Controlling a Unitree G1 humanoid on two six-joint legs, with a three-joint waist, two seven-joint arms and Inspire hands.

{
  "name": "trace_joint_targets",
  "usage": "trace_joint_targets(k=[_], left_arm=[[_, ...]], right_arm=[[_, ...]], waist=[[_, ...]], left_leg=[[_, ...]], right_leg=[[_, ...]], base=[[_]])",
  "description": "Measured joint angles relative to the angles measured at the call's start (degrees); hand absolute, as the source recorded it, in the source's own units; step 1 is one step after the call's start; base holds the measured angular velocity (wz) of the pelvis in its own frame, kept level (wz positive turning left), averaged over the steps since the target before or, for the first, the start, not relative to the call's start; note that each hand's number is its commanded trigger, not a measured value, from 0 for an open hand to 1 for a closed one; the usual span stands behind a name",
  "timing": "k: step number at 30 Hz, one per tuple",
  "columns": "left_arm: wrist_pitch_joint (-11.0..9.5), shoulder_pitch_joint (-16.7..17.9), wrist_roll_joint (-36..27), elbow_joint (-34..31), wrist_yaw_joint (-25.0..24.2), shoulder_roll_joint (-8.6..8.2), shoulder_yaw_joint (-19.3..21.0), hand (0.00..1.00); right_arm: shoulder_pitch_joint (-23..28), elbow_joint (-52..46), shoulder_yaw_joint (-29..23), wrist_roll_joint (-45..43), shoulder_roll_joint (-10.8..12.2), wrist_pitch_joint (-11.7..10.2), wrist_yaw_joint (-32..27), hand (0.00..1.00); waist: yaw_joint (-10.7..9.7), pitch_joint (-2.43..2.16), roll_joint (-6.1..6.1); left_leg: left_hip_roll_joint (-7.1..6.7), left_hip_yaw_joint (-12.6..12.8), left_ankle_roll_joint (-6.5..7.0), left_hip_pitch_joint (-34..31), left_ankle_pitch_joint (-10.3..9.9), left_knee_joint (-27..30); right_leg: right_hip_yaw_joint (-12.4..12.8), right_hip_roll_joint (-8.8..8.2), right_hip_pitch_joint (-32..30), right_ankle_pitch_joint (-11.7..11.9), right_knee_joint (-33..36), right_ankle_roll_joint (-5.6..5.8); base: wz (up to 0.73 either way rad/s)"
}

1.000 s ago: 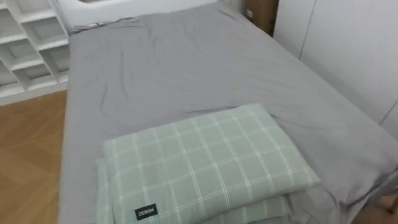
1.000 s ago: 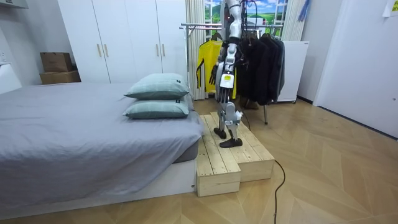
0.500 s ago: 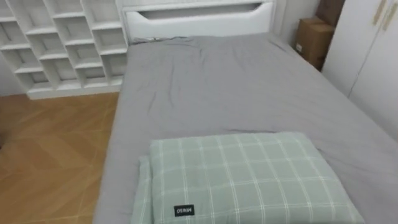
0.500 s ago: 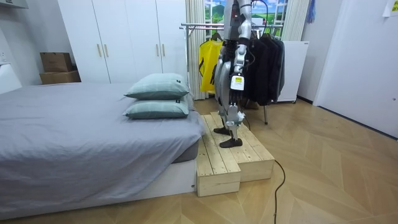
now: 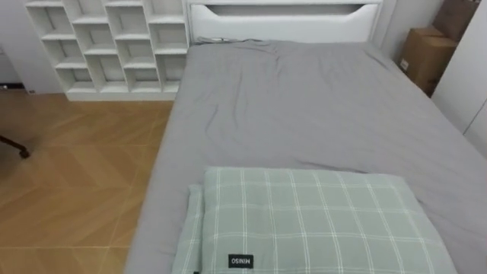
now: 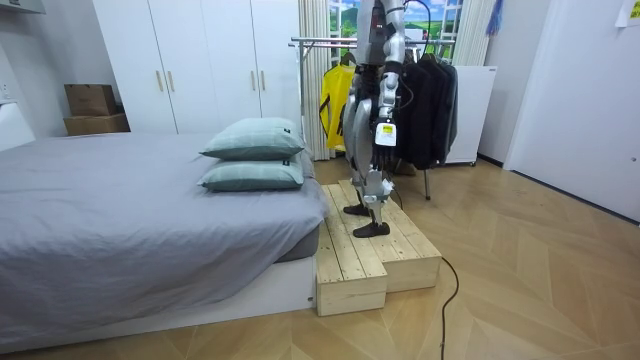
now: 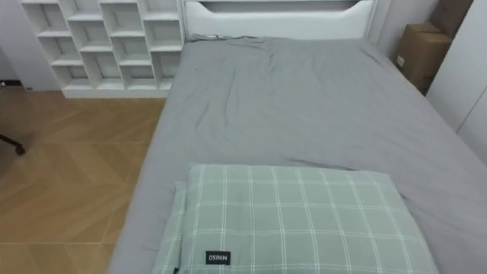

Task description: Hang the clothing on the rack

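Bed (image 5: 304, 114): grey sheet, lightly creased, white headboard (image 5: 281, 19) at the far end. Green checked pillow (image 5: 319, 221) at the near end, with a small dark label (image 5: 240, 261) in white print at its edge. White cubby shelf (image 5: 106, 46) and cardboard box (image 5: 426, 53) flank the headboard.

Robot stands on wooden platform (image 6: 375, 250), facing the bed. Left hand (image 6: 381, 135) and right hand (image 6: 349, 120) hang low — the left is open, the right's finger state cannot be told. Clothes (image 6: 420, 95) hang on the rack (image 6: 320, 42) behind it.
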Motion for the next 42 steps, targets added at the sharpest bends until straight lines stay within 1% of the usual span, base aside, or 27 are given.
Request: trace_joint_targets(k=[3,6,8,11,14,17,18,21,34,42], left_arm=[[-0.3,-0.2,0.0,-0.1,0.7,-0.05,0.0,0.00],[-0.3,-0.3,0.1,-0.1,1.0,-0.07,0.1,0.00],[-0.3,-0.6,0.1,-0.2,1.4,-0.08,0.2,0.00],[-0.3,0.1,1.6,-0.2,1.8,-0.07,0.3,0.00],[-0.5,-0.1,2.6,-0.3,1.8,-0.08,0.3,0.00],[-0.6,-0.2,3.0,-0.3,1.8,-0.07,0.3,0.00],[-0.6,-0.5,3.0,-0.3,1.8,-0.07,0.3,0.00],[-0.6,-0.6,3.7,-0.5,1.8,-0.07,0.3,0.00],[-0.6,-1.8,4.0,-0.6,1.8,-0.12,-0.4,0.00],[-1.4,-3.4,3.9,-0.6,1.7,-0.15,-0.4,0.00]], right_arm=[[-0.9,0.2,1.9,-0.4,-0.1,0.0,0.7,0.00],[-0.9,0.2,1.9,-0.4,0.0,0.0,2.5,0.00],[-1.0,0.3,1.9,-0.4,0.0,0.0,3.4,0.00],[-0.8,0.9,2.4,-0.1,-0.1,-0.4,4.7,0.00],[-0.8,2.0,2.4,0.4,-0.2,-0.6,5.8,0.00],[-0.7,2.1,2.6,0.5,-0.3,-1.2,6.6,0.00],[-0.6,2.0,3.0,0.5,-0.3,-1.4,6.6,0.00],[-0.4,2.0,3.1,0.5,-0.4,-1.5,6.6,0.00],[-1.0,1.9,5.1,0.7,-0.7,-1.4,7.1,0.00],[-1.4,2.0,6.3,0.7,-0.7,-1.3,6.9,0.00]], waist=[[0.8,-0.07,-0.16],[1.1,-0.15,-0.21],[1.3,-0.16,-0.19],[1.2,-0.18,-0.17],[1.1,-0.18,-0.15],[1.1,-0.18,-0.07],[1.0,-0.17,-0.05],[1.1,-0.21,0.01],[1.2,-0.32,0.18],[1.3,-0.35,0.44]], left_leg=[[-0.04,-0.3,-0.02,-0.5,0.0,0.1],[-0.32,-1.8,-0.07,-0.8,0.1,0.2],[-0.35,-2.0,-0.07,-0.9,0.1,0.2],[-0.43,-2.4,-0.08,-1.3,0.0,0.7],[-0.66,-3.3,-0.06,-2.0,-0.1,1.3],[-0.76,-3.7,-0.08,-2.5,-0.2,1.9],[-0.83,-4.1,-0.08,-2.8,-0.2,2.0],[-0.90,-4.7,-0.12,-2.9,-0.2,2.1],[-0.86,-5.0,-0.32,-3.0,0.0,2.1],[-0.86,-5.0,-0.32,-3.0,0.0,2.1]], right_leg=[[0.5,0.20,0.1,0.0,-0.7,-0.01],[0.4,0.20,0.3,0.0,-0.7,-0.01],[0.3,0.19,0.4,0.0,-0.8,-0.01],[-0.4,0.14,0.4,0.0,-0.8,-0.01],[-0.7,0.09,0.4,0.0,-0.8,0.00],[-0.6,0.11,0.4,0.0,-0.8,0.00],[-0.3,0.12,0.3,0.0,-0.8,0.00],[-0.1,0.19,0.4,0.0,-0.8,-0.01],[-0.1,0.29,0.4,0.0,-0.8,-0.01],[-0.1,0.30,0.4,0.0,-0.8,-0.01]], base=[[0.06],[0.20],[0.09],[0.10],[0.14],[0.08],[0.14],[0.10],[0.00],[0.00]])
